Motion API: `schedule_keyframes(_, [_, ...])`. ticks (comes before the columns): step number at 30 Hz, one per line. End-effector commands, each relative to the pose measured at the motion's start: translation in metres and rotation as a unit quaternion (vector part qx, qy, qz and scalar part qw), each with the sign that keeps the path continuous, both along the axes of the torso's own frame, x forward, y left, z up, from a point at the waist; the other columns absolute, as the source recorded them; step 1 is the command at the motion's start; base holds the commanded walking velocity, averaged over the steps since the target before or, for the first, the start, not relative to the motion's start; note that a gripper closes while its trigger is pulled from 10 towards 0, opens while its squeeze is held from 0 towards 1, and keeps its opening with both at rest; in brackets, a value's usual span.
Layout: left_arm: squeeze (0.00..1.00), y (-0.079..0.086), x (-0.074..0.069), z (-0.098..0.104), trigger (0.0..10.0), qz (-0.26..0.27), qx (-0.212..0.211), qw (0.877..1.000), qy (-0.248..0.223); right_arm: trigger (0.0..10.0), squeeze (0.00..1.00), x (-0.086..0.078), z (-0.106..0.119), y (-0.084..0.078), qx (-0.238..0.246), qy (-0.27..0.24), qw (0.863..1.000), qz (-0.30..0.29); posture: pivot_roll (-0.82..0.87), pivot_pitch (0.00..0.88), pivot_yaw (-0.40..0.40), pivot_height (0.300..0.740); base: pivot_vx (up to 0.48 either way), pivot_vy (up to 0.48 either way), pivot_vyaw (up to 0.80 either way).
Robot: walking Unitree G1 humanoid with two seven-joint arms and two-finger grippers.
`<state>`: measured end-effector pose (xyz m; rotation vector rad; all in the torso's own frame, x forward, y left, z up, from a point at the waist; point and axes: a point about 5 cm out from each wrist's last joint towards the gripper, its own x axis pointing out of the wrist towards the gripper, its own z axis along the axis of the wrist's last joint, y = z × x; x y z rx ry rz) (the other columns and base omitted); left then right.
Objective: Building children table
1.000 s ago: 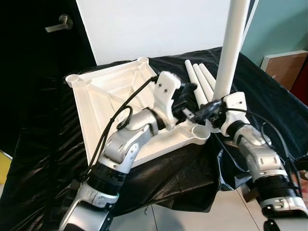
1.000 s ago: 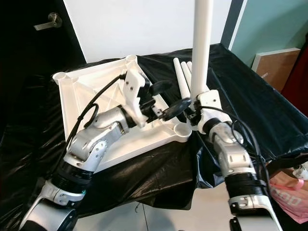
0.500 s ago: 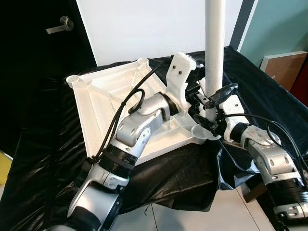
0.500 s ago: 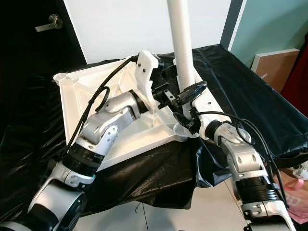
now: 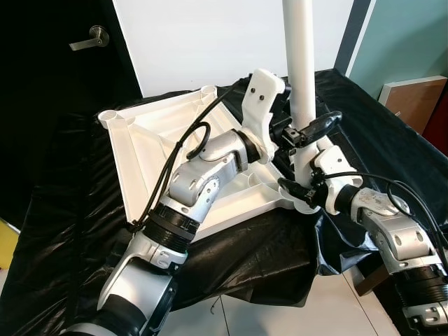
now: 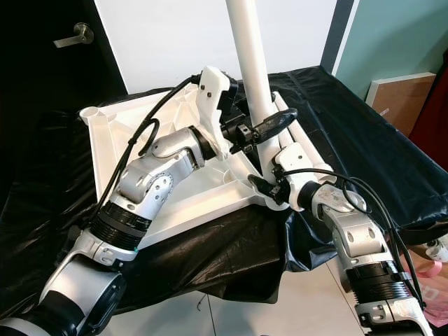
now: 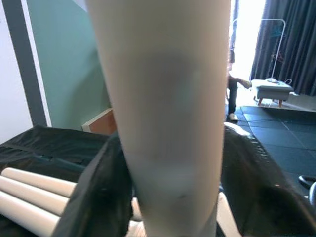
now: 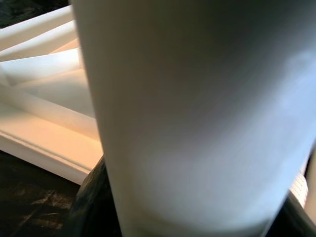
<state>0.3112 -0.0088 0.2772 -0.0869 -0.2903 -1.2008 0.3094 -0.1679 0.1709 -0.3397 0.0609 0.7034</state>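
White leg (image 5: 301, 77) stands upright at the near corner socket of the inverted tabletop (image 5: 150, 150) on the black-draped worktop (image 6: 364, 150). Left pincer (image 5: 306, 133) and right pincer (image 5: 297, 187) both clasp it. Left wrist view adds spare legs (image 7: 34, 195) lying beside.

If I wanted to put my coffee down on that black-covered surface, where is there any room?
The bare black cover right of the spare legs is free, as is the stretch left of the upturned tabletop. It is crowded at the near corner, where the left hand and right hand grip the upright leg.
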Motion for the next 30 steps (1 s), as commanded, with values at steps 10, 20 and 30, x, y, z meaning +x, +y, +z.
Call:
schedule_keyframes(10, [0.00, -0.009, -0.018, 0.005, 0.0, -0.143, 0.025, 0.989, -0.038, 10.0, 1.00, 0.001, 0.004, 0.002, 0.011, 0.006, 1.000, -0.013, -0.22, 0.000, 0.051, 0.740, 0.000, 0.000, 0.00])
schedule_keyframes(20, [0.00, -0.017, -0.011, 0.027, 10.0, -0.060, 0.005, 0.997, -0.041, 10.0, 0.87, 0.011, 0.020, 0.010, 0.062, -0.046, 0.995, -0.067, -0.22, 0.000, 0.050, 0.740, 0.000, 0.000, 0.00])
schedule_keyframes(30, [0.00, -0.025, -0.002, 0.053, 10.0, 0.029, -0.042, 0.999, -0.015, 10.0, 0.00, 0.021, 0.026, 0.034, 0.083, -0.118, 0.977, -0.157, -0.21, 0.000, 0.049, 0.740, 0.000, 0.000, 0.00])
